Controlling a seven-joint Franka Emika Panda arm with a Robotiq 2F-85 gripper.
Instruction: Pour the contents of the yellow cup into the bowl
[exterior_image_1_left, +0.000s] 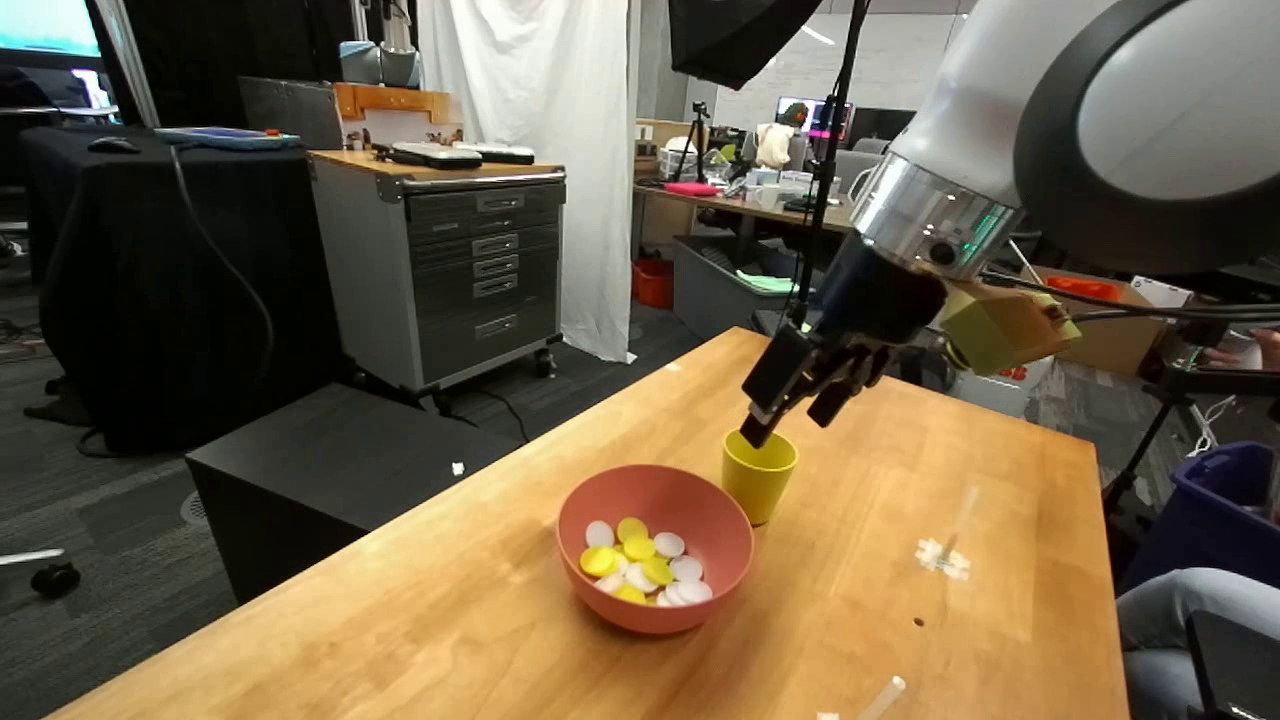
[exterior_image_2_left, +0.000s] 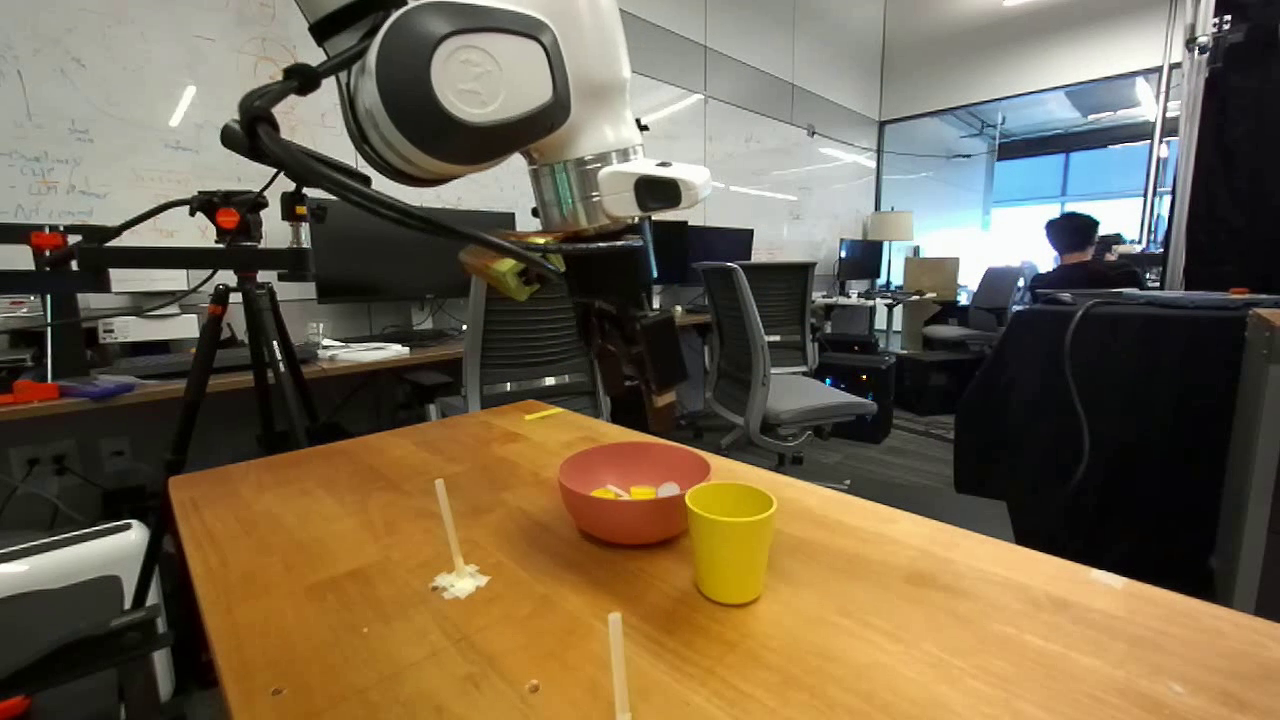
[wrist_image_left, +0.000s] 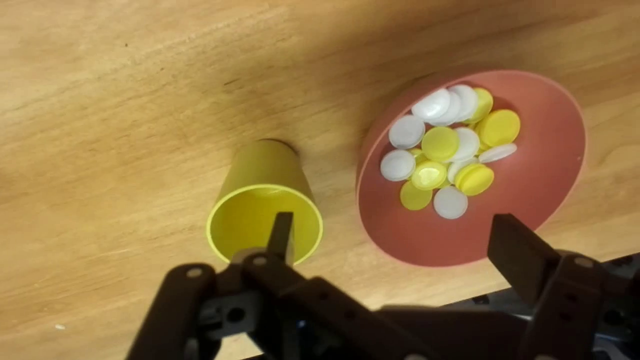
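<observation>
In the wrist view, I have my gripper (wrist_image_left: 393, 222) released, its jaws wide apart above the wooden table (wrist_image_left: 125, 150). At nine o'clock from it the yellow cup (wrist_image_left: 262, 200) stands upright, and at two o'clock is the bowl (wrist_image_left: 542, 160), inside which the yellow and white pieces (wrist_image_left: 440, 143) lie toward the ten o'clock side.

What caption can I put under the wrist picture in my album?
The open gripper, with a yellow cup standing beside a pink bowl holding yellow and white discs.
</observation>
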